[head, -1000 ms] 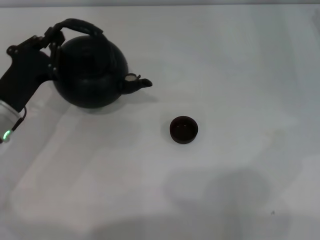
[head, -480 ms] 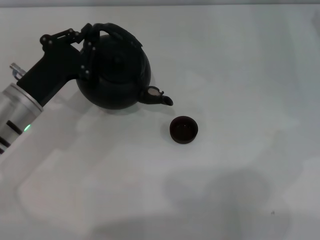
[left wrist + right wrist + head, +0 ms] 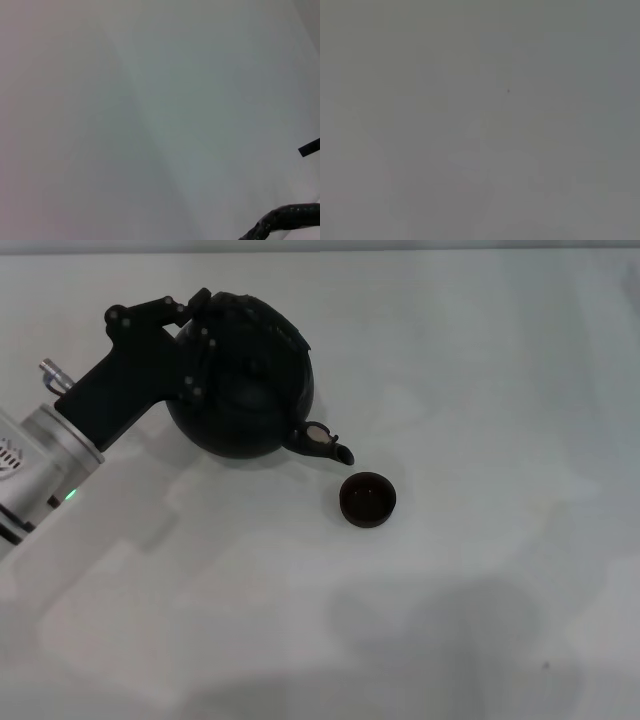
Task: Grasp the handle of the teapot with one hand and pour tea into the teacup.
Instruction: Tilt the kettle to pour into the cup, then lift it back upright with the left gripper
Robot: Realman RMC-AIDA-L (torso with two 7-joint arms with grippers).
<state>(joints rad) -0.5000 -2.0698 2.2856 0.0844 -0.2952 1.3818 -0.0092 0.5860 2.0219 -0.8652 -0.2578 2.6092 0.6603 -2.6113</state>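
Observation:
The round matte-black teapot [image 3: 250, 390] hangs lifted and tilted in the head view, its short spout [image 3: 330, 445] pointing down and to the right, just above and left of the teacup. My left gripper [image 3: 195, 325] is shut on the handle [image 3: 262, 312] at the pot's top. The small dark teacup [image 3: 367, 499] stands on the white table right of the pot. In the left wrist view a curved piece of the handle [image 3: 285, 222] shows at the edge. The right gripper is out of view.
A white table [image 3: 480, 370] fills all views. The right wrist view shows only bare grey surface [image 3: 480, 120]. A shadow lies on the table in front of the teacup [image 3: 440, 620].
My left gripper has carried the teapot right and toward the teacup and tipped it further. The spout now points down close by the cup's rim. The teacup has not moved.

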